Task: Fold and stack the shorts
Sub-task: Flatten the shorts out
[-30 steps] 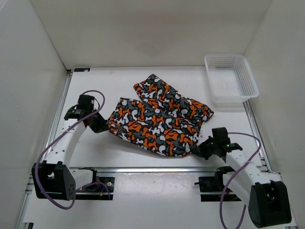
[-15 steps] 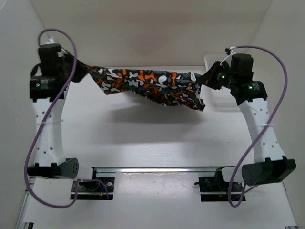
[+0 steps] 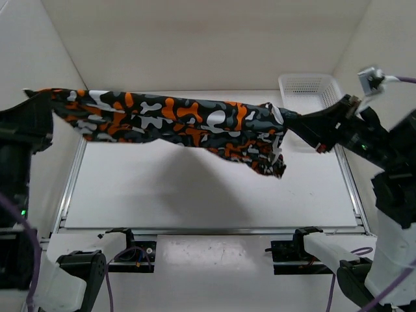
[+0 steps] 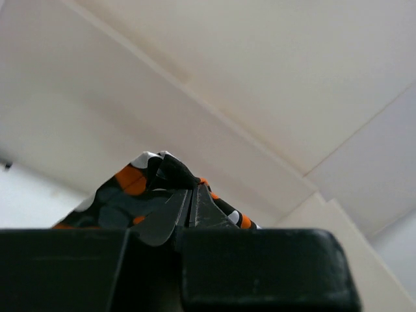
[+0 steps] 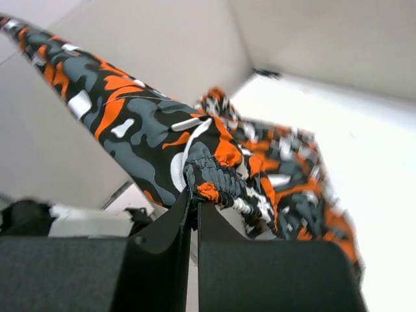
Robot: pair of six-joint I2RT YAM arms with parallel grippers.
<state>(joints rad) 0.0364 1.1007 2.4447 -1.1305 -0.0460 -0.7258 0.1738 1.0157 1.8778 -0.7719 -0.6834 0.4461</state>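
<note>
Both arms have risen since 1 s ago, when the shorts (image 3: 175,123) lay crumpled on the table (image 3: 195,201). Now the shorts hang stretched in the air between 2 grips, clear of the table, with the lower edge sagging at the right. At the left end, the left gripper (image 4: 190,205) has its jaws pressed together on a bunched corner. At the right end, the right gripper (image 5: 194,198) pinches a gathered, ruched edge. The white mesh basket (image 3: 315,88) sits at the far right corner.

Shorts (image 3: 175,120) blotched orange, black, grey, white; basket (image 3: 312,97) white.
</note>
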